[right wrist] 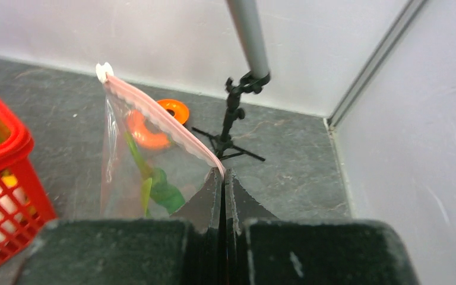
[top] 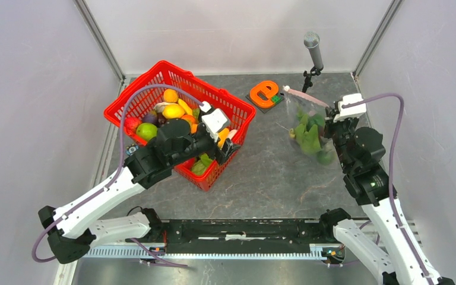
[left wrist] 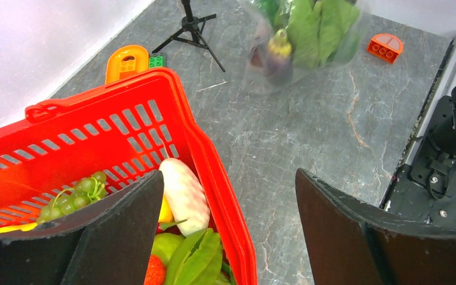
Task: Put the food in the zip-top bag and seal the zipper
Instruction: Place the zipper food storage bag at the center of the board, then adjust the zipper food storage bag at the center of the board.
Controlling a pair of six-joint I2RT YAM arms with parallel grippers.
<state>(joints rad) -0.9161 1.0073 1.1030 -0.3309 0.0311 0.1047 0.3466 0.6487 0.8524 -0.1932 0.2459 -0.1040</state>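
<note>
The clear zip-top bag (top: 310,127) hangs upright at the right, with green leafy food (top: 309,135) and a small purple piece (left wrist: 279,50) inside. My right gripper (right wrist: 222,172) is shut on the near end of the pinkish zipper strip (right wrist: 154,113) and holds the bag up. The bag also shows in the right wrist view (right wrist: 148,172) and the left wrist view (left wrist: 300,41). My left gripper (left wrist: 228,214) is open and empty, straddling the near right rim of the red basket (top: 228,107) over more toy food (left wrist: 184,193).
The red basket holds several toy fruits and vegetables (top: 166,113). An orange letter block (top: 265,94) lies at the back. A microphone on a small tripod (top: 313,56) stands at the back right. An orange brick (left wrist: 385,46) lies near the right arm.
</note>
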